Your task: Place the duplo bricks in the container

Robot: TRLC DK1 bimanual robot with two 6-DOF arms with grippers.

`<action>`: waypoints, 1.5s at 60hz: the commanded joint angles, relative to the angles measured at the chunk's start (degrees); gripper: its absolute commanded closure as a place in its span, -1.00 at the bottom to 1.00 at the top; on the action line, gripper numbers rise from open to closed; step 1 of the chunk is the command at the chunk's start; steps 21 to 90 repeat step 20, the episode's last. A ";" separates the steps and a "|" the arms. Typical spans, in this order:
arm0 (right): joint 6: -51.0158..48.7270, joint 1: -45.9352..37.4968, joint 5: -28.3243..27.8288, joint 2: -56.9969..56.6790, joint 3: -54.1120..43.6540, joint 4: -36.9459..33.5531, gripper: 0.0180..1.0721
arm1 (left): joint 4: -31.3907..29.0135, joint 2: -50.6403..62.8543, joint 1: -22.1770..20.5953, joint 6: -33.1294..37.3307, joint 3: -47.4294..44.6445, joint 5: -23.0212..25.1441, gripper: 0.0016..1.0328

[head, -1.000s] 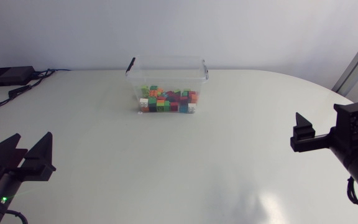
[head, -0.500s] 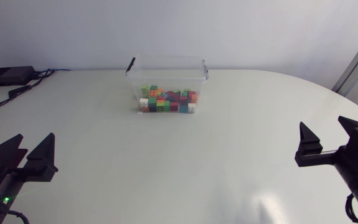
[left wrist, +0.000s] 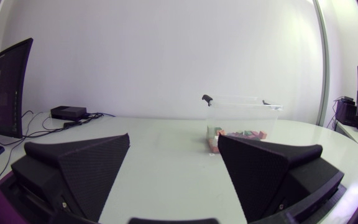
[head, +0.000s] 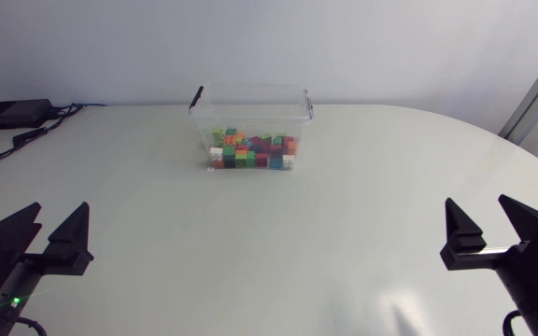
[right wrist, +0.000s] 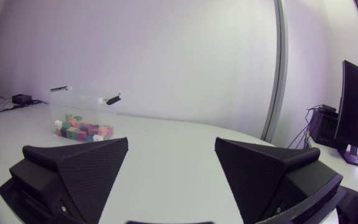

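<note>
Right gripper (head: 476, 201) has pulled back from mid-right toward the near right corner and turned, so both fingers now show side by side; left gripper (head: 61, 207) has shifted a little inward at the near left corner; container and bricks have not moved. White tabletop (head: 278, 243), rounded at the right end, carries everything. Left arm comes in at the near left corner, right arm at the near right corner, both well above the tabletop and well apart from the container. Clear plastic container (head: 250, 107) stands upright, no lid, at the far middle of the tabletop, with dark handle clips on both short ends. Black box (head: 12, 114) with cables (head: 26, 138) sits at the far left corner. Bricks (head: 250, 152), mixed red, green, yellow, orange, white and blue, lie in a loose layer on the container floor, all inside. Left wrist view: left gripper (left wrist: 174, 140) fingers spread wide, nothing between them, container (left wrist: 241, 112) and bricks (left wrist: 241, 132) far ahead, slightly toward the right finger. Right wrist view: right gripper (right wrist: 171, 142) fingers spread wide, holding nothing, container (right wrist: 82, 106) with bricks (right wrist: 82, 129) far ahead beyond the left finger.
</note>
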 commanded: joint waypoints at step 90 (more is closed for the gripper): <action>4.60 -1.26 -2.11 -4.34 -3.46 -1.28 -0.93 | -0.23 0.23 -1.58 1.06 -1.04 -1.17 -0.92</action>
